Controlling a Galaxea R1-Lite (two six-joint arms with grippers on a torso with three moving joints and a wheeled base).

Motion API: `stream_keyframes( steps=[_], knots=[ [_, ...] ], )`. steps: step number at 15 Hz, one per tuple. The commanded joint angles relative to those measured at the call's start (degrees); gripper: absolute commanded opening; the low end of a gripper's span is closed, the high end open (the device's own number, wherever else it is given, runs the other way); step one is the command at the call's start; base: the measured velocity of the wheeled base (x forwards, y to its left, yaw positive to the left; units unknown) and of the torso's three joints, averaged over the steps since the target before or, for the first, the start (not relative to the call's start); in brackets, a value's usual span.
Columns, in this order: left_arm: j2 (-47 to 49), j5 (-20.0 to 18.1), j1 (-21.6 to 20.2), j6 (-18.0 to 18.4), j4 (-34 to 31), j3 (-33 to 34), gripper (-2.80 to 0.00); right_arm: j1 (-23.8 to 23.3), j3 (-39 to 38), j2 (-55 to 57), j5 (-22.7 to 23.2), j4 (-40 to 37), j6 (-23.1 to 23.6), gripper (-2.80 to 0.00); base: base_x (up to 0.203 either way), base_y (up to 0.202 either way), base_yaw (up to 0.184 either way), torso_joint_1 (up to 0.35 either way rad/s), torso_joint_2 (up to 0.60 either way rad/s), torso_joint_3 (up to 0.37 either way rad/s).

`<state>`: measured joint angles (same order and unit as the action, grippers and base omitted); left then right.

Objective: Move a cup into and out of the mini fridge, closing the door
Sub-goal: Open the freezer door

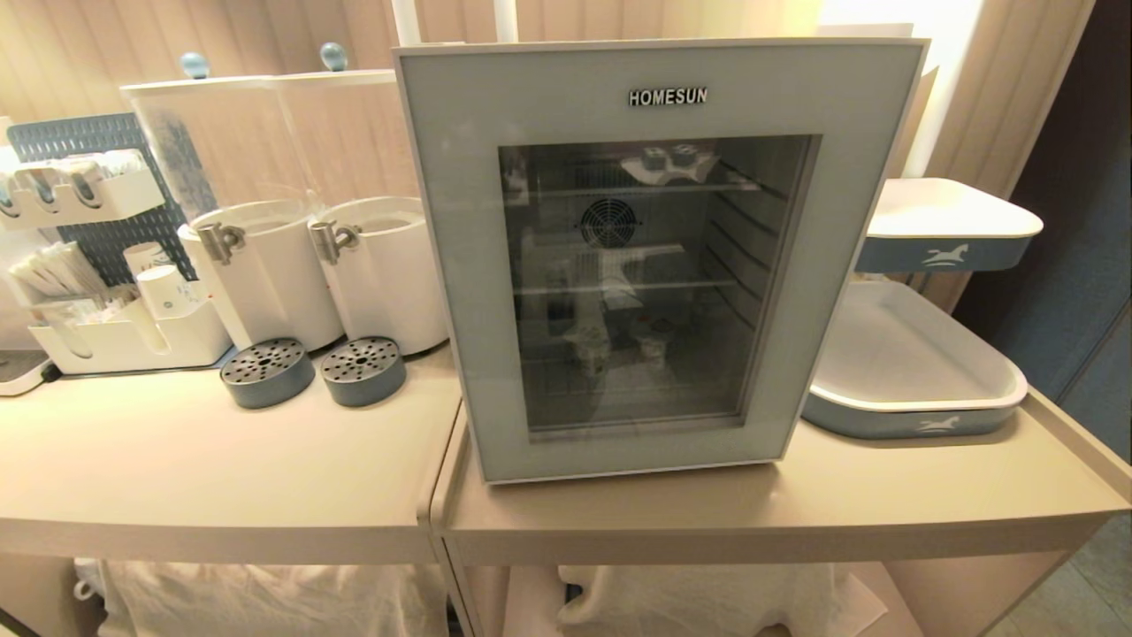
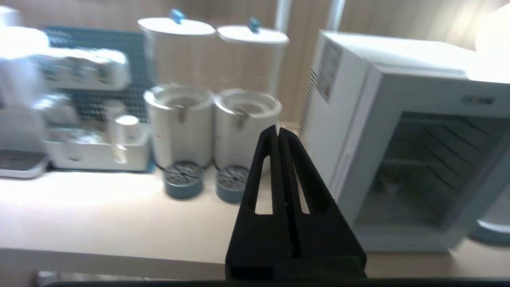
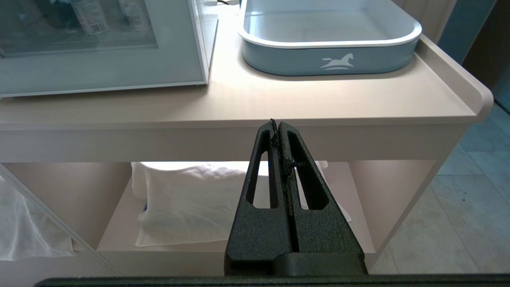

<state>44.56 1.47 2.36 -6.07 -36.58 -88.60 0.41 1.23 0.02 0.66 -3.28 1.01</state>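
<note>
Facing you on the counter point(image 1: 265, 478), the fridge point(image 1: 637, 257) stands with its door point(image 1: 460, 265) closed flush. Through the glass you can see two small cups point(image 1: 619, 347) on the lower wire shelf. Neither arm appears in the head view. The left gripper point(image 2: 277, 129) has its fingers pressed fully together and holds nothing; it hangs above the counter's front, with the fridge's vented side just beyond and to one side, not touching it. The right gripper point(image 3: 275, 124) is likewise fully closed and empty, level with the counter's front edge, below the gap between the fridge and the blue tray point(image 3: 330, 59), well apart from the door.
</note>
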Motion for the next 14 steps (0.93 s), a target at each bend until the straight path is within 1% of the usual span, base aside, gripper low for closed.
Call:
stream_keyframes(
  steps=[1, 2, 3, 4, 5, 6, 7, 8, 9, 10, 11, 12, 14],
  knots=[
    [19.5, -6.2, 1.1, -0.3, -0.6, -6.7, -2.8, 0.0, 0.0, 0.0, 0.0, -0.1, 0.0, -2.8, 0.0, 0.0, 0.0, 0.0, 0.0, 0.0],
    [25.5, -15.1, 0.0, -0.4, -0.3, -8.8, -2.8, 0.0, 0.1, 0.0, 0.0, -0.1, 0.0, -2.8, 0.0, 0.0, 0.0, 0.0, 0.0, 0.0],
    [30.1, -28.8, -2.7, -0.3, 0.2, -10.5, -2.8, 0.0, 0.1, 0.0, 0.0, -0.1, 0.0, -2.8, 0.0, 0.0, 0.0, 0.0, 0.0, 0.0],
    [34.4, -45.9, -6.4, 0.1, 0.8, -12.2, -2.8, 0.0, 0.1, 0.1, 0.0, -0.3, 0.0, -2.8, 0.0, 0.0, 0.0, 0.0, 0.0, 0.0],
    [39.5, -60.0, -10.1, 0.8, 1.5, -13.6, -2.8, 0.0, 0.2, 0.1, 0.0, -0.3, 0.0, -2.8, 0.0, 0.0, 0.0, 0.0, 0.0, 0.0],
    [45.6, -71.5, -13.5, 2.8, 2.5, -14.5, 0.0, 0.0, 0.1, 0.1, 0.0, -0.3, 0.0, -2.8, 0.0, 0.0, 0.0, 0.0, 0.0, 0.0],
    [50.7, -78.1, -15.9, 6.9, 3.5, -14.4, 0.0, 0.0, 0.1, 0.1, 0.0, -0.3, 0.0, -2.8, 0.0, 0.0, 0.0, 0.0, 0.0, 0.0],
    [54.4, -81.9, -17.5, 12.6, 4.2, -13.2, 0.0, 0.0, 0.1, 0.1, 0.0, -0.3, 0.0, -2.8, 0.0, 0.0, 0.0, 0.0, 0.0, 0.0],
    [56.9, -85.9, -18.2, 18.3, 4.9, -9.8, 0.0, 0.0, 0.1, 0.1, 0.0, -0.3, 0.0, -2.8, 0.0, 0.0, 0.0, 0.0, 0.0, 0.0],
    [58.2, -87.6, -17.5, 22.2, 5.3, -6.2, 0.0, 0.0, 0.1, 0.1, 0.0, -0.3, 0.0, -2.8, 0.0, 0.0, 0.0, 0.0, 0.0, 0.0],
    [59.5, -88.5, -16.1, 26.2, 5.7, -3.3, 0.0, 0.0, 0.1, 0.1, 0.0, -0.3, 0.0, -2.8, 0.0, 0.0, 0.0, 0.0, 0.0, 0.0],
    [60.6, -88.9, -14.2, 28.5, 5.9, -2.2, 0.0, 0.0, 0.1, 0.1, 0.0, -0.2, 0.0, -2.8, 0.0, 0.0, 0.0, 0.0, 0.0, 0.0],
    [62.3, -89.1, -9.2, 29.7, 6.2, -1.1, 0.0, 0.0, 0.1, 0.1, 0.0, -0.2, 0.0, -2.8, 0.0, 0.0, 0.0, 0.0, 0.0, 0.0]
  ],
)
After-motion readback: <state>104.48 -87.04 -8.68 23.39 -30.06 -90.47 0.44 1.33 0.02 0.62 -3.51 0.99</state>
